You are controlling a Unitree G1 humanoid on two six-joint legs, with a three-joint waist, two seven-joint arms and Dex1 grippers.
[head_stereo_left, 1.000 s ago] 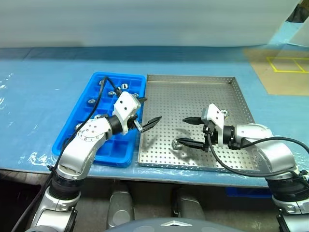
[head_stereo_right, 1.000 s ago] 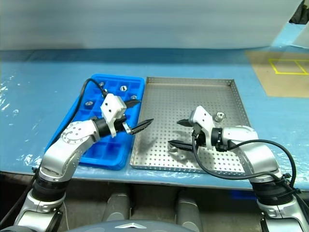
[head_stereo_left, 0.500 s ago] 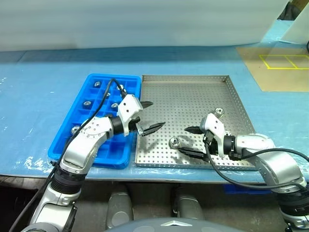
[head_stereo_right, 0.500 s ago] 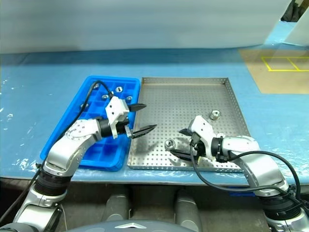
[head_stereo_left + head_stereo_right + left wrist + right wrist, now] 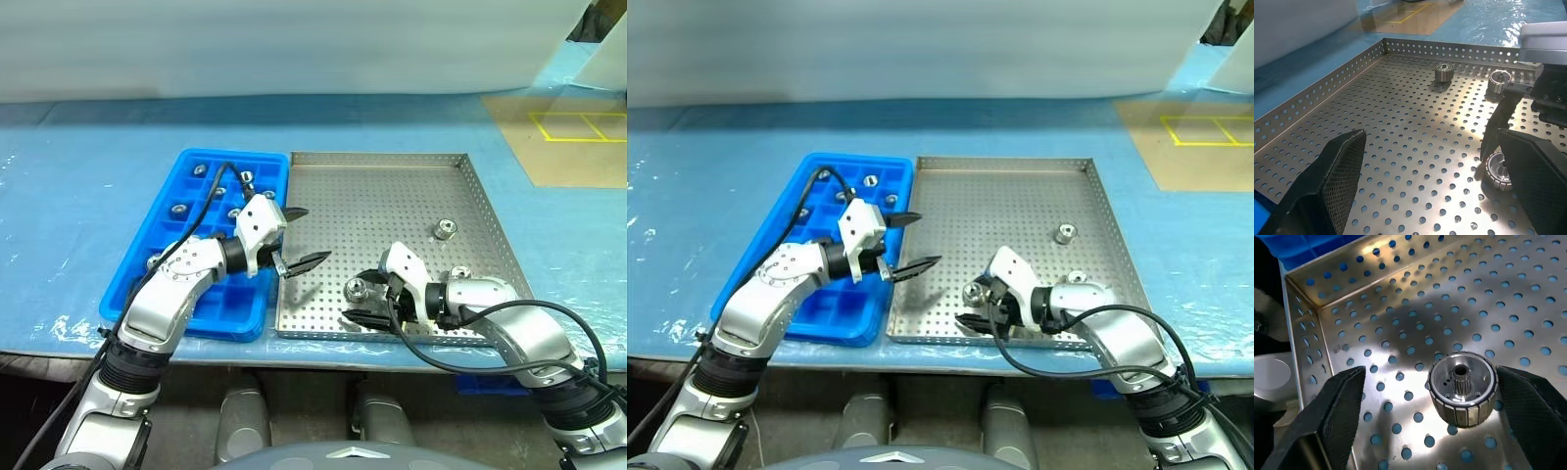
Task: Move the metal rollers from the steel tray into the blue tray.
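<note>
On the perforated steel tray lie three metal rollers: one near the front edge, one at the right and one by my right wrist. My right gripper is low over the tray and open, its fingers standing either side of the front roller with gaps showing. To the left, the blue tray holds several rollers in its compartments. My left gripper is open and empty above the steel tray's left edge, pointing toward the right gripper.
Both trays sit side by side on a blue plastic-covered table, close to its front edge. A brown board with yellow tape lines lies at the back right. The steel tray's raised rim runs along its far side.
My right gripper has sunk and moved left, so its fingers now straddle the front roller, as wide open as before. The left gripper has stayed put. The head camera shifted slightly.
</note>
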